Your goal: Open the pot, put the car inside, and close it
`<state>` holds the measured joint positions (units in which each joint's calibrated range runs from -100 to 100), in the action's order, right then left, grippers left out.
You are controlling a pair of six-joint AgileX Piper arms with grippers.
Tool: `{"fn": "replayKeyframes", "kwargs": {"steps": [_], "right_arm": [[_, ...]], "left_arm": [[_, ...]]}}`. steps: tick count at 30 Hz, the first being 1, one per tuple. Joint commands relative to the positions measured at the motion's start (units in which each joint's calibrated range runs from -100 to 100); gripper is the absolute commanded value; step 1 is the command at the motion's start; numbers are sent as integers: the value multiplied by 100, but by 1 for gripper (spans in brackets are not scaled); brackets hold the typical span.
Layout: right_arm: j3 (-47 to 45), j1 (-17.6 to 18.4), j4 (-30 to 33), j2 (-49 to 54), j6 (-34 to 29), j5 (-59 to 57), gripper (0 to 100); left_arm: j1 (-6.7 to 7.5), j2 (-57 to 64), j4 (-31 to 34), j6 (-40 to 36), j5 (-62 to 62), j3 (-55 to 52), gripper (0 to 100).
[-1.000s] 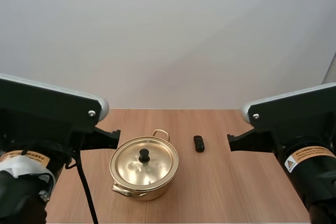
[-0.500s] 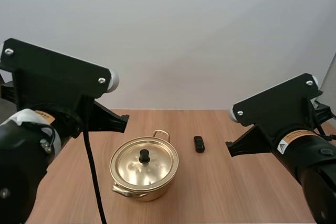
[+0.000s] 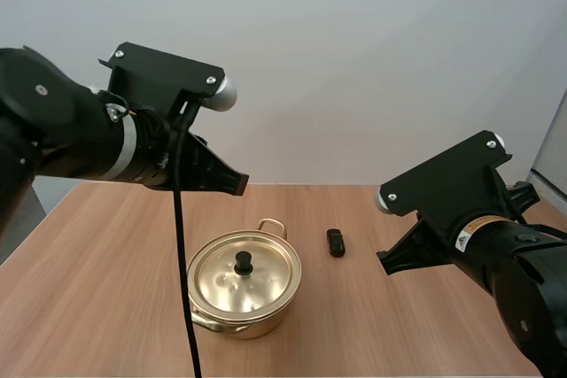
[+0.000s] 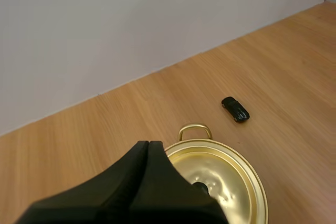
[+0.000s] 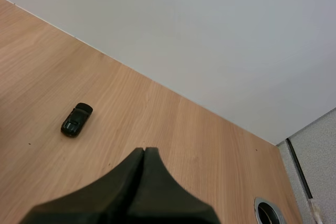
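sitting just ahead of the left gripper point(image 4: 148, 144), whose jaws are pressing together empty, the shiny round gold metal pot point(image 3: 252, 325) is wearing its black-knobbed lid point(image 3: 266, 276). the small glossy black toy car point(image 3: 335, 242) is lying on the wooden table point(image 3: 399, 325) ahead of the right gripper point(image 5: 144, 150), jaws likewise closed on nothing.

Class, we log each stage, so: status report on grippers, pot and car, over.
Left gripper shut, raised near the pot. Right gripper shut, raised near the car. Lid on; car on the table beside the pot. Nothing between them.
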<state>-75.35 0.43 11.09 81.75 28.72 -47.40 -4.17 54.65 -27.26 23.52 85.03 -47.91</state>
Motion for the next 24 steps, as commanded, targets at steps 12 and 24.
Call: {"fn": "replayKeyframes", "kwargs": {"steps": [12, 24], "right_arm": [[0, 3, -25, -6, 5, -4, 0], [-13, 3, -47, -6, 27, -4, 0]], "left_arm": [[1, -1210, -284, -237, 1227, 6, 70], [1, -1957, 68, -179, 1497, -9, 70]]}}
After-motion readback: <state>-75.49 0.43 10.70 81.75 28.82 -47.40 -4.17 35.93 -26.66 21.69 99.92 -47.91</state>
